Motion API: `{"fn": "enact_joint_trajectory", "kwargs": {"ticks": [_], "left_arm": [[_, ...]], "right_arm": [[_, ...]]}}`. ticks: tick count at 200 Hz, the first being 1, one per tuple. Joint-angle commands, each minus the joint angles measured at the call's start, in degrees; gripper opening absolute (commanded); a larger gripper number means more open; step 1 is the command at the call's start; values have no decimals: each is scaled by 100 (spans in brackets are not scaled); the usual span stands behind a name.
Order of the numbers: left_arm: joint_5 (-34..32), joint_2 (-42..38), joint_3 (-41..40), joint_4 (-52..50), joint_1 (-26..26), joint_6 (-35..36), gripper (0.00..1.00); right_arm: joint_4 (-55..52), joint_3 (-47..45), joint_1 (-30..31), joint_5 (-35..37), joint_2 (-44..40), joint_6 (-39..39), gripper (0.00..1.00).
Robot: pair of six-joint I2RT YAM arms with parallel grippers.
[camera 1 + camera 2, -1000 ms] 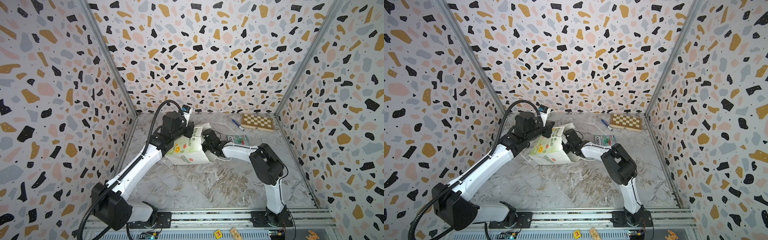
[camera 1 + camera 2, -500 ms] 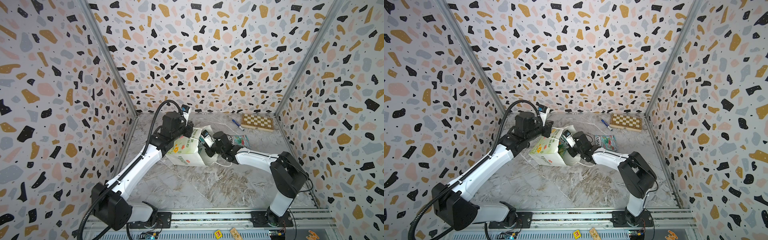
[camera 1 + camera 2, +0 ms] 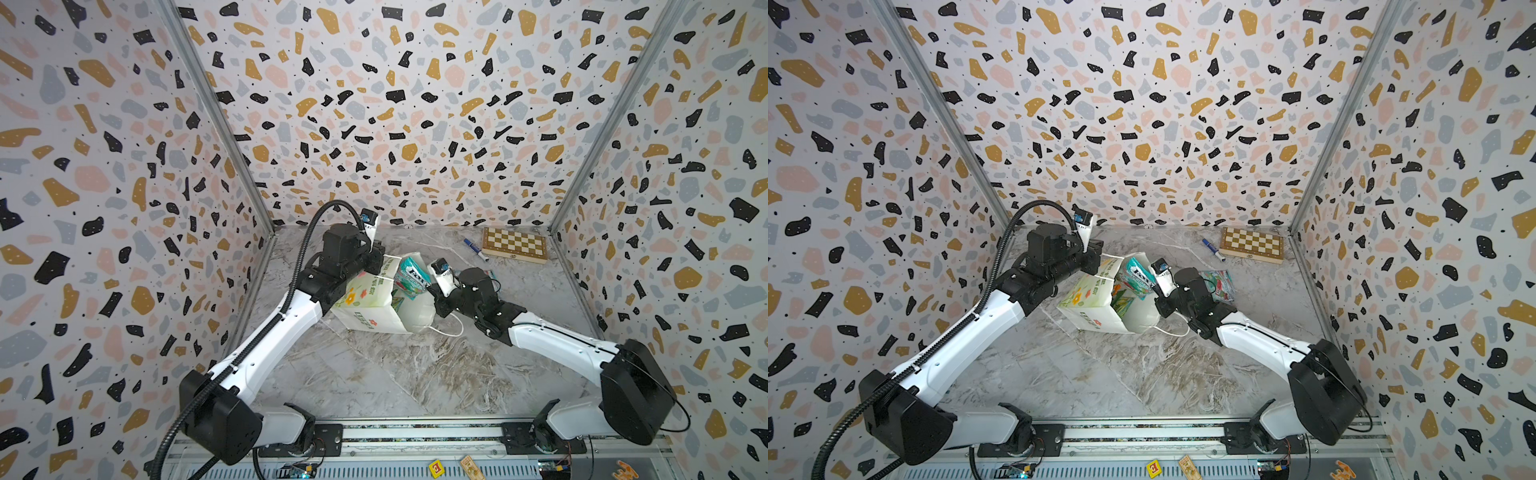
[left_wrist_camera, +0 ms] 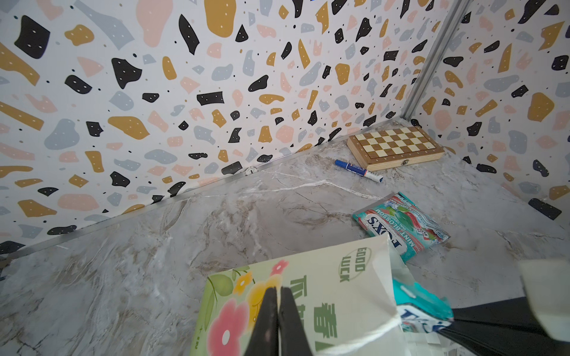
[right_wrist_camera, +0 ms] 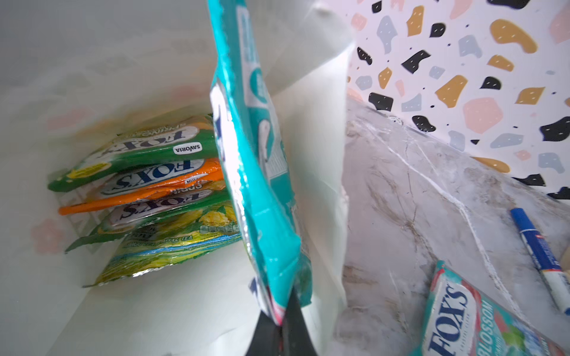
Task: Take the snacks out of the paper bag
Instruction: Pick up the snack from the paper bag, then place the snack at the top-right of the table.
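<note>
Pulling one snack clear of the paper bag [image 3: 374, 307] is the step in hand. The right gripper [image 5: 282, 323] is clamped narrow on the bottom edge of a teal pouch [image 5: 262, 172], which stands up from its fingertips right at the bag's mouth, partly inside. Deeper in the bag, beyond that gripper, lie a green pouch [image 5: 138, 151], an orange pouch [image 5: 154, 182] and a green-yellow pouch [image 5: 172, 243], stacked against the bottom. Outside the bag, just beside the same gripper, a second teal pouch [image 5: 462, 308] lies flat on the surface [image 3: 395, 374], so I judge the task begun but mostly undone.

The left gripper [image 4: 277, 308] is closed tight at the bag's printed wall near its cord handle. It appears to pinch the paper and hold the bag tilted with its mouth towards the right arm.

The next move calls for drawing the held pouch back out past the rim without dragging the bag wall, then setting it down next to the freed one.
</note>
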Motion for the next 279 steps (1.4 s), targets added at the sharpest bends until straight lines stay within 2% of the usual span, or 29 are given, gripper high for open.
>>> {"fn": "enact_joint_trajectory", "kwargs": {"ticks": [1,41,86,107,128,165,194,236,279], "left_arm": [[-130,-125,-71,132,26,92,0],[-78,-117,-63,122,24,78,0],[-60,-113,-68,122,22,78,0],[-58,-114,-65,122,27,78,0],[-51,-116,-62,124,26,75,0],[-34,-117,-62,124,27,79,0],[15,-109,-68,135,22,70,0],[10,-108,-68,122,22,68,0],[37,-102,-69,132,27,66,0]], "right_arm": [[183,-70,-117,-233,-668,198,0],[3,-208,-449,-231,-1510,355,0],[-383,-120,-1165,-207,-2096,648,0],[-554,-105,-1648,-134,-2267,777,0],[-767,-104,-2377,-137,-2283,1029,0],[-819,-262,-3869,-917,-1940,1637,0],[-466,-509,-4686,-1383,-1494,1997,0],[498,-894,-5394,-2142,-582,2565,0],[1638,-1232,-5915,-2473,482,3280,0]]}}
